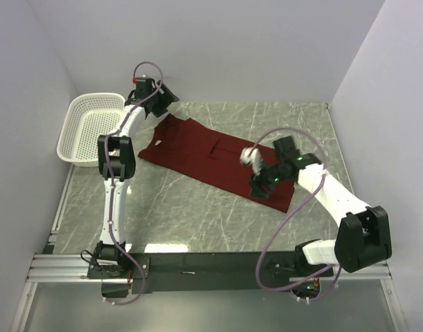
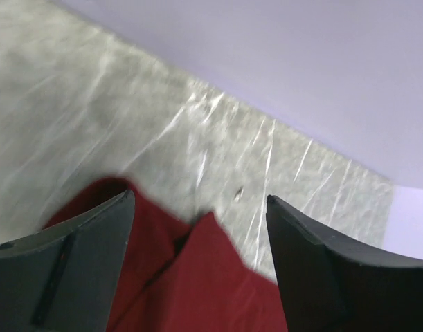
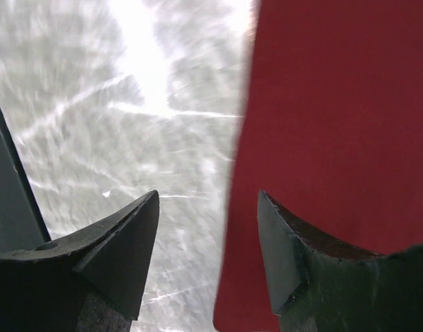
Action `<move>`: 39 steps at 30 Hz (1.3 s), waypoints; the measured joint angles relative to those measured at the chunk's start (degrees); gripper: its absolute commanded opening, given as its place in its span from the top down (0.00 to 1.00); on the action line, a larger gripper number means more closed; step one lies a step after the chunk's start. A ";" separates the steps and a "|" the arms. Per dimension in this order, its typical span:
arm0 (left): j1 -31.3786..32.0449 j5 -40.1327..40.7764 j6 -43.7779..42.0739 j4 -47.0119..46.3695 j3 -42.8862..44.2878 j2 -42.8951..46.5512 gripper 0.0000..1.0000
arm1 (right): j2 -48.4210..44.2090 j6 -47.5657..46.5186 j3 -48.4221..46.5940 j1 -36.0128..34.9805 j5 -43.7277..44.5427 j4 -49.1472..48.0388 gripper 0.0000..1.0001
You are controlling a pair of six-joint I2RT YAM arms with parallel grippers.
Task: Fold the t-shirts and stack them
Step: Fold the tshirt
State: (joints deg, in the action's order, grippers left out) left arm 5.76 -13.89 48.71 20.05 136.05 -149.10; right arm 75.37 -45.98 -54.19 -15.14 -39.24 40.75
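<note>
One dark red t-shirt [image 1: 197, 155] lies folded lengthwise into a long strip, slantwise across the marble table [image 1: 197, 214]. My left gripper [image 1: 163, 102] hovers open over the shirt's far left corner. In the left wrist view that gripper [image 2: 201, 197] has wide jaws, with a folded corner of the t-shirt [image 2: 197, 277] below them and nothing pinched. My right gripper [image 1: 258, 188] is over the shirt's near right end. The right wrist view shows this gripper [image 3: 208, 195] open, the straight edge of the t-shirt [image 3: 336, 104] running between its fingers, one finger over cloth and the other over bare table.
A white perforated basket [image 1: 90, 128] stands at the far left, against the left wall. White walls close the table on the left, back and right. The arms' black base rail [image 1: 211, 263] runs along the near edge.
</note>
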 measured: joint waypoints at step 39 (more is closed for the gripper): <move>-1.57 10.56 5.03 12.11 -102.86 122.64 0.00 | 14.03 8.63 4.81 -33.79 33.97 -11.39 0.98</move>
State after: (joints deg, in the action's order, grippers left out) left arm 4.19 -3.33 53.74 32.16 33.19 -26.46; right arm 89.41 -37.34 -49.39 -48.93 -5.28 29.36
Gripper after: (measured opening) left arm 0.995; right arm 0.020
